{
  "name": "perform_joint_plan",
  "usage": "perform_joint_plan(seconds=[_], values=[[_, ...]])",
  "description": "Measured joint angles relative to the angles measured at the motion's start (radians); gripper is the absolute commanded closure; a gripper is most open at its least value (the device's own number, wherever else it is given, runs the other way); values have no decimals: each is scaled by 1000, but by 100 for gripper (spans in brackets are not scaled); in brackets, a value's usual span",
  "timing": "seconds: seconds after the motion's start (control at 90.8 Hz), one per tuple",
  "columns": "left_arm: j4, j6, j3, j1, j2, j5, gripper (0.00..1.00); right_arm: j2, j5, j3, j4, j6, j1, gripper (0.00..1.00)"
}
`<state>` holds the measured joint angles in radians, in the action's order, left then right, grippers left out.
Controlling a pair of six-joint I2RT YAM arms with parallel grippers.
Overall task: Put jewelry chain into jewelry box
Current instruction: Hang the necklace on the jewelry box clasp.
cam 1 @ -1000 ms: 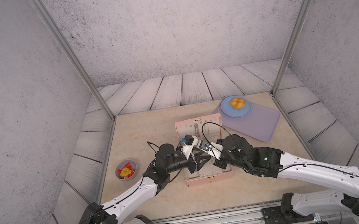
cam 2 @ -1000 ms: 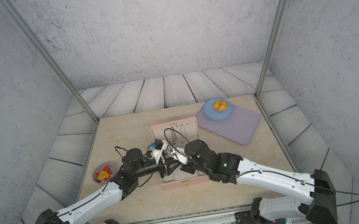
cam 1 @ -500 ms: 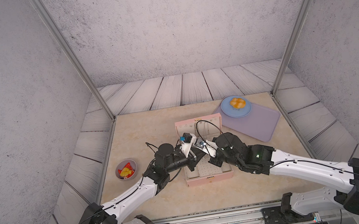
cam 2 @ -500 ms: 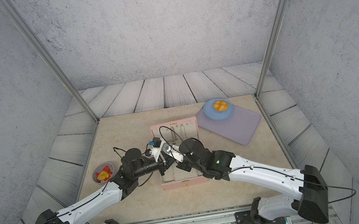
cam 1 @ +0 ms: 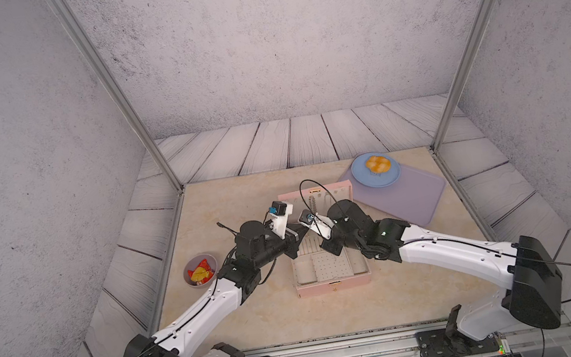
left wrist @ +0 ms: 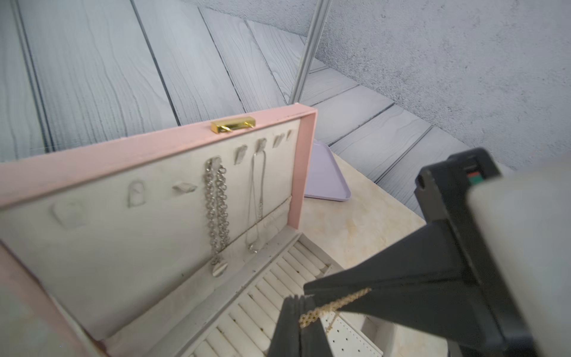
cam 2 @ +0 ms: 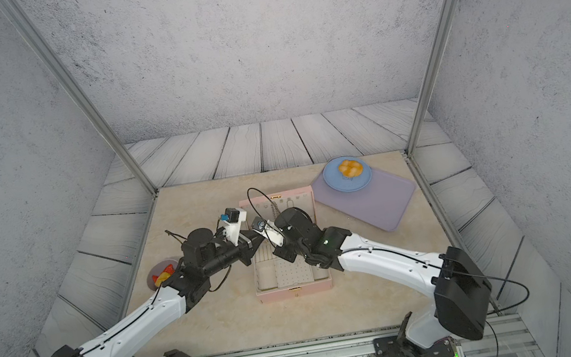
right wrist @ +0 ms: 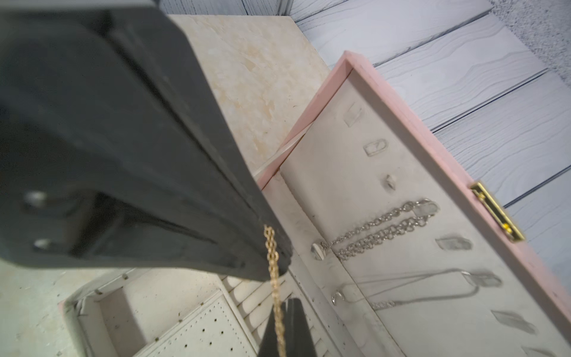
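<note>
No legible text, labels, numbers, signs

Left arm [cam 1: 200, 309], right arm [cam 1: 448, 253] angled inward to mid-frame, left claw [left wrist: 298, 312], right claw [right wrist: 276, 262] clamped tight, tips adjacent.

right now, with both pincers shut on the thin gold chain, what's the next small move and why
Probably lift the thin gold chain toward a free hook in the pale pink hinged jewelry box's lid: it runs straight between the shut left pincer and right pincer, above the ring rolls, hooked on nothing yet.
</note>
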<state>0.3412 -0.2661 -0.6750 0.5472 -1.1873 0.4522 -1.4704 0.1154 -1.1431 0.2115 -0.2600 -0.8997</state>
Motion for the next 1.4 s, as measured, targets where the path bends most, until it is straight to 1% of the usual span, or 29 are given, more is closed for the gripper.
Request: perform_joint_plan(seconds=[0.286,0.418,0.605,0.793,0.947,1.079,1.398], values=[[-72,8,-113,-22,-95,-132,100,-116,-108,-79,-84,20,85,100],[-86,5,-157,-23,-135,-191,100,-163,-132,-112,-107,26,108,100],[-108,-11,-210,-23,-190,-246,100,-204,-151,-148,-124,45,131,96],[-118,-27,-239,-23,-219,-257,100,-209,-159,-159,-127,68,141,95],[-120,-37,-253,-24,-228,-275,100,-209,-158,-166,-124,92,153,91],[-122,-49,-261,-30,-243,-292,100,-210,-158,-172,-113,112,166,91],[-122,-61,-278,-33,-268,-280,100,-227,-157,-202,-102,168,181,91]])
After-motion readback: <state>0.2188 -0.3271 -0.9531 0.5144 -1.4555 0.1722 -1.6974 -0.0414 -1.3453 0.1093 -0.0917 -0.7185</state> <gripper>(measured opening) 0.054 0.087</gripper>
